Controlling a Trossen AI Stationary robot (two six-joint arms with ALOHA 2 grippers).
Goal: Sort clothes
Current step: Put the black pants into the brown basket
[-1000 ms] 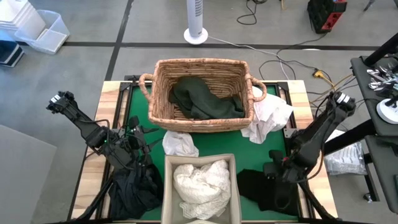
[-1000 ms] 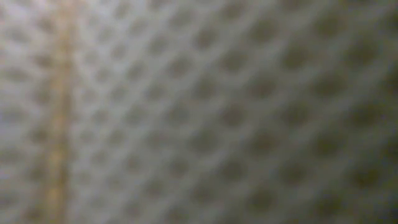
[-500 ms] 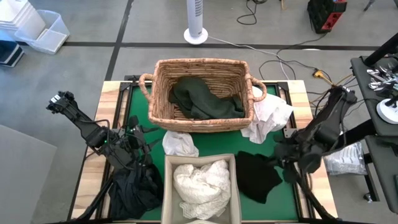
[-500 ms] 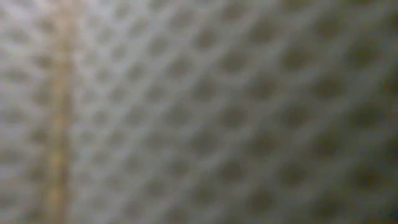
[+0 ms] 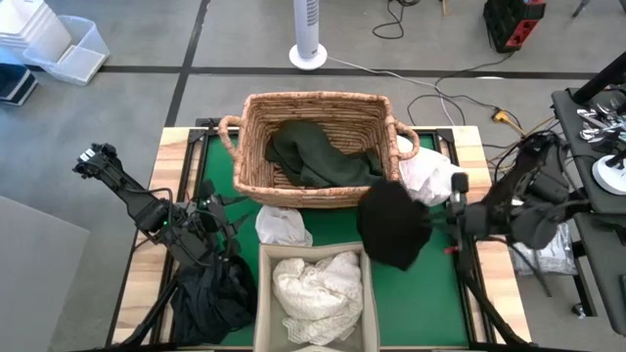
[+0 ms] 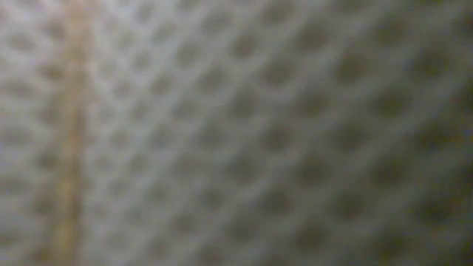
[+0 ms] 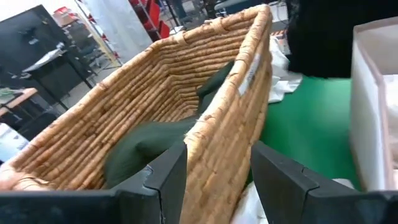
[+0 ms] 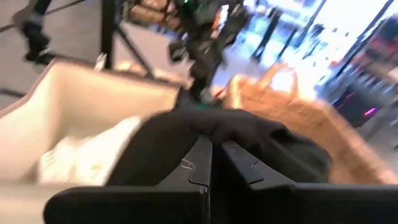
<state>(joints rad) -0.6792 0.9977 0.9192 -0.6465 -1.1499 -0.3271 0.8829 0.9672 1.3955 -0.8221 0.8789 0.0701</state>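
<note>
Change noted: right end effector point(image 5: 442, 226) has swung up off the tabletop point(image 5: 435, 284), fingers pressed together on a black garment point(image 5: 393, 225) now hanging beside the basket point(image 5: 315, 193), clear of the white bin point(image 5: 313, 256). Judgement: dark item is heading for the basket. Left end effector point(image 5: 217, 227) waits near the basket's front corner, half spread, empty. Basket is coarse woven wicker holding a limp dark green garment point(image 5: 318, 154); bin holds crumpled white cloth point(image 5: 315, 284).
</note>
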